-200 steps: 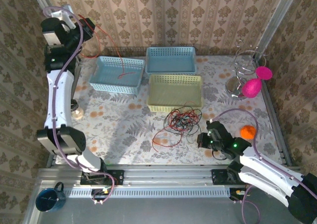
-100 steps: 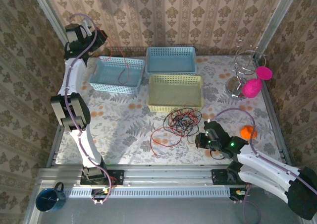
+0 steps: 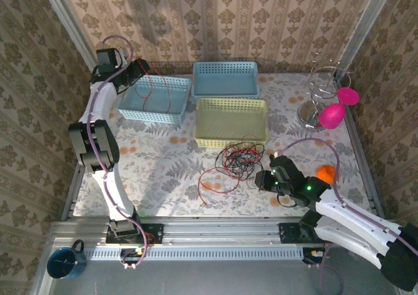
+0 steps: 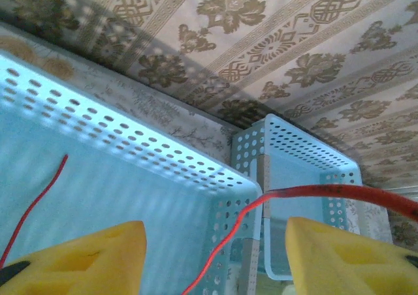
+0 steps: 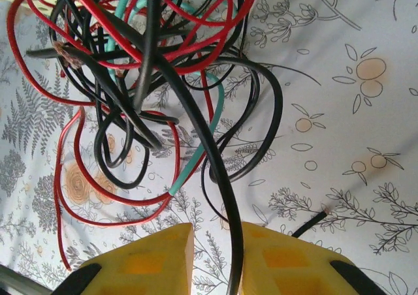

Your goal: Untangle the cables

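Your left gripper (image 3: 137, 70) is hanging at the 10 o'clock corner of the blue basket (image 3: 153, 115), far back on the table (image 3: 150, 171). Its yellow fingers (image 4: 85, 256) are standing wide apart and are not pinching anything. A thin red cable (image 3: 157, 86) is running through the gap between them and is drooping down into that basket. In the left wrist view the red cable (image 4: 294, 192) is crossing in front of a second blue basket (image 4: 307, 158) at 2 o'clock. The pile of cables (image 3: 241, 156) is lying on the table at 6 o'clock from the yellow basket (image 3: 228, 140), just beside it. Red, black and green wires are looping over each other there. Your right gripper (image 3: 264, 181) is sitting at 4 o'clock from the pile. Its fingers (image 5: 157, 256) are standing a little apart. A black cable (image 5: 215, 171) is passing down through the gap, and the gap is looking wider than the cable.
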Controlling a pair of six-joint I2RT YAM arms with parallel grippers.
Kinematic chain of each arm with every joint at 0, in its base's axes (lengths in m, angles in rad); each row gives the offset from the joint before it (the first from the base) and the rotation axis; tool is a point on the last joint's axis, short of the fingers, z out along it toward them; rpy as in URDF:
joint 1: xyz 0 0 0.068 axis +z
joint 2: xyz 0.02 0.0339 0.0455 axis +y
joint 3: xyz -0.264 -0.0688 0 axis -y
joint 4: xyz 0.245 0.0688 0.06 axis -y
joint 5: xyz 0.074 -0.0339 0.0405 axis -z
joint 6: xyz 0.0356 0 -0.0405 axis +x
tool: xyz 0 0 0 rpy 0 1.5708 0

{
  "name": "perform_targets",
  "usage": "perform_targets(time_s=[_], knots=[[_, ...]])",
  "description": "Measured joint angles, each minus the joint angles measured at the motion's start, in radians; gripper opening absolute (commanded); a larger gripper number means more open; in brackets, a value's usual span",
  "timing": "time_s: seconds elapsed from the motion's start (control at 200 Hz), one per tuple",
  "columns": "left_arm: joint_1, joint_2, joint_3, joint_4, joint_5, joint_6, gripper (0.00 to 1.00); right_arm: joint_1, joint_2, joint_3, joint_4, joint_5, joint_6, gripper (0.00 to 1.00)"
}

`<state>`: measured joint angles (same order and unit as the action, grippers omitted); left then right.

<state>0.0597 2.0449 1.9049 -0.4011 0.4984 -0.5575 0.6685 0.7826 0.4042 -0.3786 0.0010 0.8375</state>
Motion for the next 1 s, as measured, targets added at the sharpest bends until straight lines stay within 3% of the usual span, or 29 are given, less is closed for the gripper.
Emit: perform_targets(time_s=[0.33, 0.535, 0.75, 1.0], knots=[[-0.027, 0.140, 0.384, -0.441, -0.203, 0.235, 0.52, 0.000, -0.020, 0.056, -0.098, 0.031, -0.035, 0.40], [-0.123, 0.324, 0.491, -0.668, -0.493, 0.430, 0.55, 0.000, -0.055, 0.083, -0.154, 0.048, -0.050, 0.40], [-0.225, 0.415, 0.572, -0.748, -0.788, 0.556, 0.58, 0.000, -0.057, 0.094, -0.192, 0.053, -0.050, 0.41], [-0.211, 0.378, 0.592, -0.750, -0.882, 0.562, 0.57, 0.000, -0.079, 0.100, -0.225, 0.065, -0.059, 0.39]])
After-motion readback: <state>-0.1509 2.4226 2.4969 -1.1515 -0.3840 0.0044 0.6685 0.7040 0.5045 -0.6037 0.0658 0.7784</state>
